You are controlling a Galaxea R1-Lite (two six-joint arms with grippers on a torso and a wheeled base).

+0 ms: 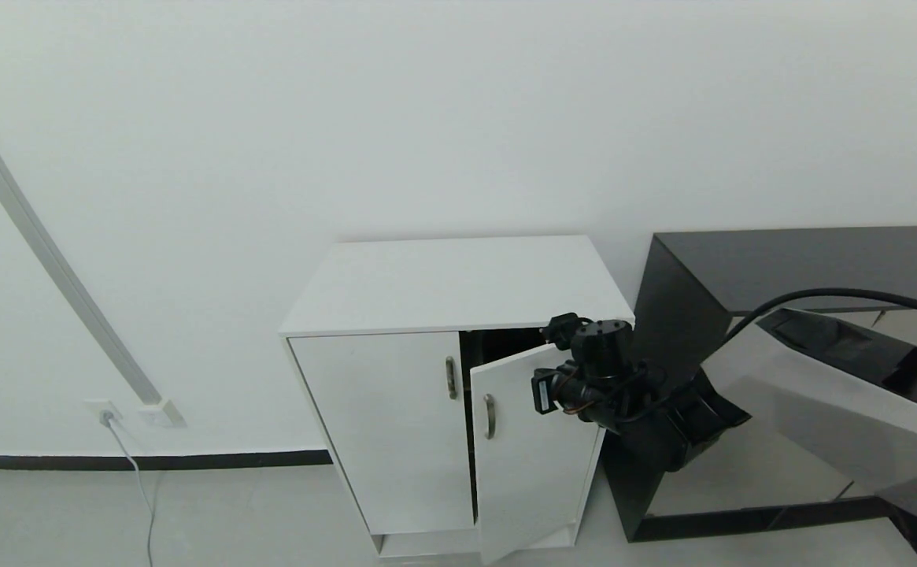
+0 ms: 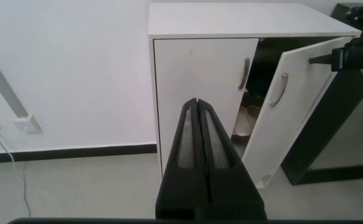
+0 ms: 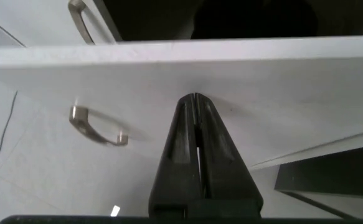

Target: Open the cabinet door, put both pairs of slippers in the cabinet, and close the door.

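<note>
White wall runs behind the cabinet [image 1: 450, 283], whose left door [image 1: 383, 425] is shut while its right door [image 1: 533, 465] stands ajar. A black bench [image 1: 781, 252] sits just beside the cabinet on the ajar door's side. My right gripper [image 1: 542, 391] is at that door's upper outer face.

From my left wrist, my left gripper [image 2: 197, 112] faces the cabinet from well apart, fingers pressed together and holding nothing. Low inside the cabinet, behind the ajar door, lies a pale shape [image 2: 248, 119], possibly slippers; I cannot be sure.

From my right wrist, my right gripper's fingers [image 3: 184, 130] are closed on nothing, tips touching the door's face near its handle [image 3: 98, 126].
</note>
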